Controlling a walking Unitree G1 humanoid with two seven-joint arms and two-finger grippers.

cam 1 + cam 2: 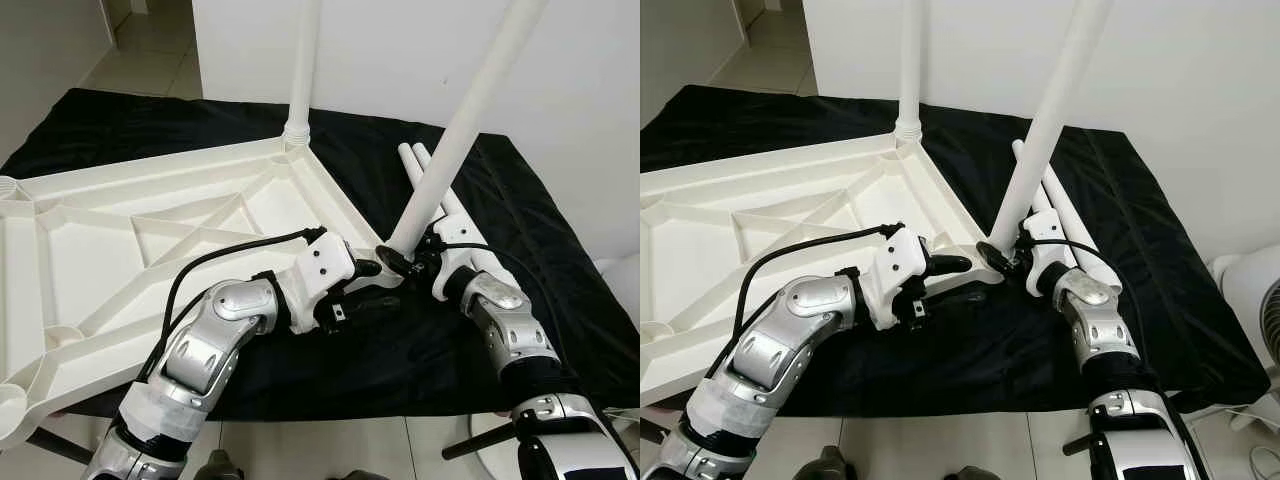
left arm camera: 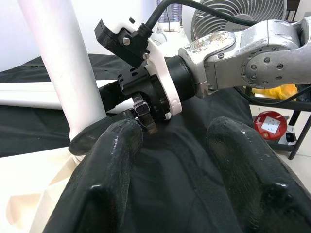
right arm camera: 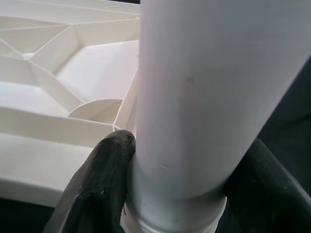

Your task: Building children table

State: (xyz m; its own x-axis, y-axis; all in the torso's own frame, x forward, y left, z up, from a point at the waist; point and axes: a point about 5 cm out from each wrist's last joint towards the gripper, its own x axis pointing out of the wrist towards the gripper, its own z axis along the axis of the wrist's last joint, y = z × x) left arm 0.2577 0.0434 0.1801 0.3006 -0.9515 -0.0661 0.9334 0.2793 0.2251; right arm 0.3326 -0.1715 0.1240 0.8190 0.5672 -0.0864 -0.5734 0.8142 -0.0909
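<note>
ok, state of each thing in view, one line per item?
tabletop: upside down on the black cloth, ribbed underside up.
fitted leg: upright in the far corner socket.
held leg: tilted, lower end at the near corner, not seated.
spare legs: lying on the cloth.
right claw: shut on the held leg near its lower end.
left claw: open, beside the near corner, holding nothing.
fan: state unclear.

White leg tube [image 3: 194, 97] fills centre-right of frame, clamped between right gripper [image 3: 182, 194] black fingers [image 3: 99, 189] at the bottom. Ribbed white tabletop underside [image 3: 58, 82] upper left.
</note>
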